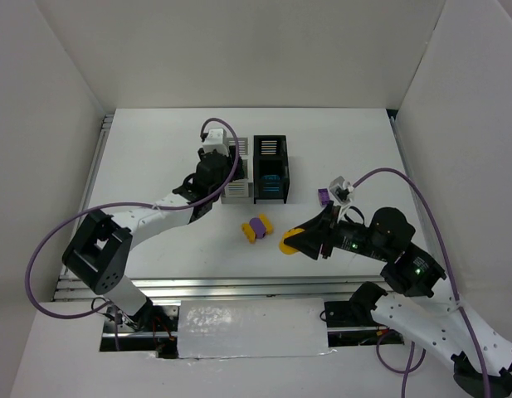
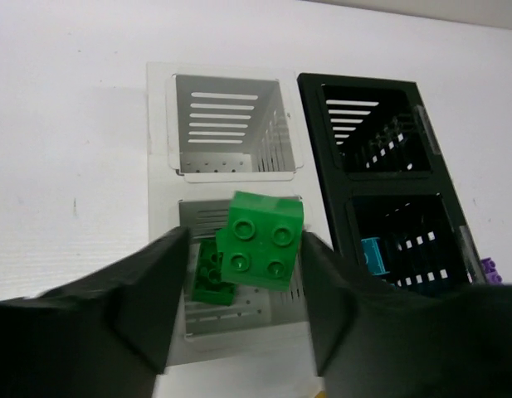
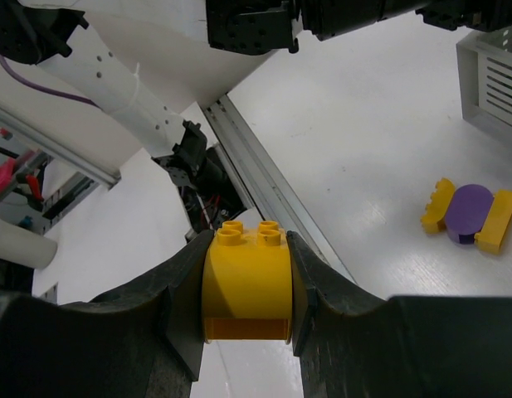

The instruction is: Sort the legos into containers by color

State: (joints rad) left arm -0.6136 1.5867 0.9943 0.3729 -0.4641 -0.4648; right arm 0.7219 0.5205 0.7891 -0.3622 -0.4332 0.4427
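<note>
Over the white bin nearer the front edge of the bench, the left tool stands released around a green brick; the right tool clenches a yellow brick.

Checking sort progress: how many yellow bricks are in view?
3: one yellow brick in the right gripper, two on the table flanking a purple brick. Others may hide in the bins.

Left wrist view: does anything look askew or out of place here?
Yes. The green brick between the left gripper's fingers sits tilted over the near white bin, with a gap beside one finger, so it seems loose. A purple brick lies on the table, not in any bin.
</note>
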